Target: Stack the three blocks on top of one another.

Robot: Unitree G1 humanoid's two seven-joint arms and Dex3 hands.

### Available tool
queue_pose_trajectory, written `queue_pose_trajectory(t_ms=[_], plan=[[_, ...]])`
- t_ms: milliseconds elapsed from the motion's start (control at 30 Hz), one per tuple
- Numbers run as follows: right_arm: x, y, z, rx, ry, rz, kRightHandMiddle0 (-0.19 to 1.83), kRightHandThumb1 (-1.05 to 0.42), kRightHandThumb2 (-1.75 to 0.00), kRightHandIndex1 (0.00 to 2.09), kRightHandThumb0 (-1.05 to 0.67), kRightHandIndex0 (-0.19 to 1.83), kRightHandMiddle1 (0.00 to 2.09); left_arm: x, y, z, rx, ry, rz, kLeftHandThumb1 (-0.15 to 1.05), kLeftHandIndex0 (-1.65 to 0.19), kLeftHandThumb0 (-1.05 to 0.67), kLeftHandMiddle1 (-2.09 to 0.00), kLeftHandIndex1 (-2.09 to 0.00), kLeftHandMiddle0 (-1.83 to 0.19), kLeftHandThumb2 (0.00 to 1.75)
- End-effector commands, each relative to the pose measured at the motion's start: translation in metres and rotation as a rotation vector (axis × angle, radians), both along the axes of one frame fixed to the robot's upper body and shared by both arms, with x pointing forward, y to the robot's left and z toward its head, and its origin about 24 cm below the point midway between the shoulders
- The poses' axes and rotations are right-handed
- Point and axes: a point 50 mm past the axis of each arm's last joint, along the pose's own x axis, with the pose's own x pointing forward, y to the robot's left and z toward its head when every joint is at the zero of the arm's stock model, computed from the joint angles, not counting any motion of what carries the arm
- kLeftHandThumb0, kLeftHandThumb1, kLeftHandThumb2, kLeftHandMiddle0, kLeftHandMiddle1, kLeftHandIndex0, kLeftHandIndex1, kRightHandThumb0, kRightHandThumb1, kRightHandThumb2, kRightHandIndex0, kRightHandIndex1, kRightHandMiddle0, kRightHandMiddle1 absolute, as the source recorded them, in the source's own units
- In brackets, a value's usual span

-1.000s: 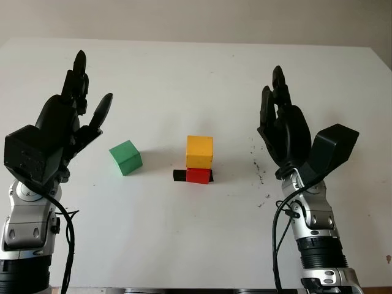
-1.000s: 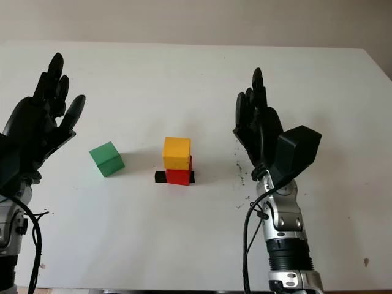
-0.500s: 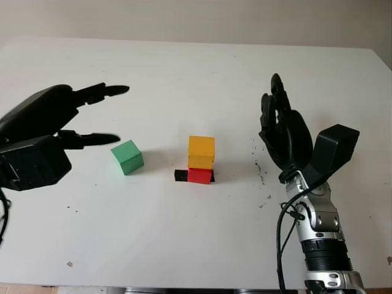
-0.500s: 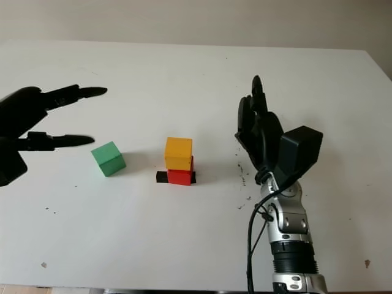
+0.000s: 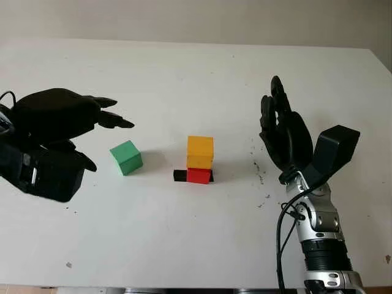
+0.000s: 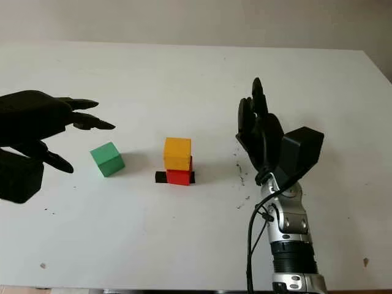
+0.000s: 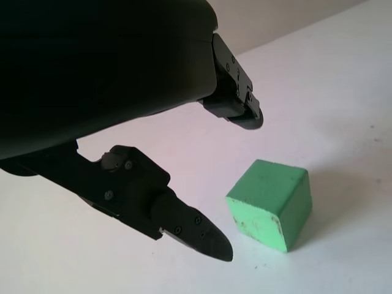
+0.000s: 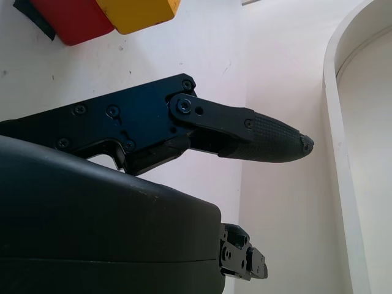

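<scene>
The left hand [image 5: 58,119] hovers empty, fingers uncurled, with the green block [image 5: 126,157] on the table at its 4 o'clock, just beyond the fingertips [image 7: 202,236]; it is the nearer hand. The yellow block [image 5: 200,152] sits on the red block [image 5: 198,176] at the green one's 3 o'clock; the right hand [image 5: 285,131] is raised, holding nothing.

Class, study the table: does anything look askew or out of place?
Slightly: the yellow block sits a little off-square on the red block, which rests on a black strip. Dark specks dot the table.
</scene>
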Motion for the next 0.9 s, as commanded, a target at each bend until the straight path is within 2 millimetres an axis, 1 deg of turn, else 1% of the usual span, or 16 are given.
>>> queue_pose_trajectory(t_ms=[0,167,267,333,533,667,867], plan=[[0.001,-0.001,-0.001,0.012,0.006,-0.001,-0.19,-1.05,-0.64,0.00,-0.72,-0.19,0.00,0.002,-0.003,-0.004,0.001,-0.047,-0.040,0.76,-0.46,-0.39,-0.06,-0.07,-0.14,0.06],[-0.001,-0.001,-0.004,0.012,0.015,-0.008,-0.19,-1.05,-0.63,0.00,-0.71,-0.19,0.00,0.008,-0.006,-0.016,0.003,-0.078,-0.089,0.79,-0.41,-0.38,-0.04,-0.05,-0.10,0.07],[-0.002,-0.003,-0.006,0.002,0.019,-0.012,-0.19,-1.05,-0.63,0.00,-0.71,-0.19,0.00,0.010,-0.006,-0.021,-0.004,-0.085,-0.112,0.79,-0.43,-0.36,-0.05,-0.06,-0.12,0.06],[-0.003,-0.004,-0.007,0.004,0.023,-0.016,-0.19,-1.05,-0.63,0.00,-0.72,-0.19,0.00,0.011,-0.006,-0.024,0.003,-0.083,-0.118,0.81,-0.43,-0.36,-0.05,-0.06,-0.11,0.07],[-0.005,-0.004,-0.009,0.008,0.032,-0.009,-0.19,-1.05,-0.62,0.00,-0.72,-0.19,0.00,0.013,-0.009,-0.029,0.031,-0.067,-0.131,0.83,-0.43,-0.37,-0.05,-0.05,-0.10,0.06],[-0.005,-0.005,-0.008,0.006,0.030,-0.005,-0.19,-1.05,-0.61,0.00,-0.72,-0.19,0.00,0.014,-0.009,-0.031,0.049,-0.052,-0.130,0.83,-0.46,-0.35,-0.06,-0.07,-0.11,0.06],[-0.007,-0.006,-0.010,-0.002,0.043,-0.003,-0.19,-1.05,-0.62,0.00,-0.73,-0.19,0.00,0.017,-0.008,-0.035,0.070,-0.079,-0.151,0.82,-0.51,-0.39,-0.06,-0.08,-0.14,0.05]])
